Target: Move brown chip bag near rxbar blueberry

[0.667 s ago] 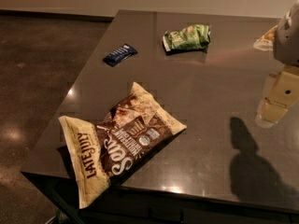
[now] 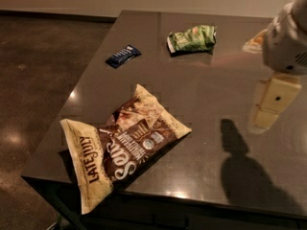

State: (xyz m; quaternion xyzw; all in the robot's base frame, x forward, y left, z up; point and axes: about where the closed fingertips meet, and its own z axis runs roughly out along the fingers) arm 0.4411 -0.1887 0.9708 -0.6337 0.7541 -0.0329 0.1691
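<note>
Brown chip bag (image 2: pixel 127 147): it lies flat at the near left corner of the dark table (image 2: pixel 201 95), with its lower end hanging over the front edge. From my remote view the bag looks closed, and I cannot see what is inside. The body is dark brown and both ends are cream. The near cream end carries "LATE JULY" in dark capitals. Large white script runs across the brown middle, but I cannot read it. It is the largest item on the table.

Rxbar blueberry (image 2: pixel 123 55): a small, flat, dark blue wrapper at the far left of the table, well apart from the bag. Its pale lettering is too small to read.

Green bag (image 2: pixel 192 38): crumpled, at the far side and to the right of the bar. Its print is not legible.

Gripper (image 2: pixel 271 104): cream-coloured, it hangs above the right side of the table, well apart from all three items. It is parted. Its shadow (image 2: pixel 240 166) falls on the tabletop nearer the front.
</note>
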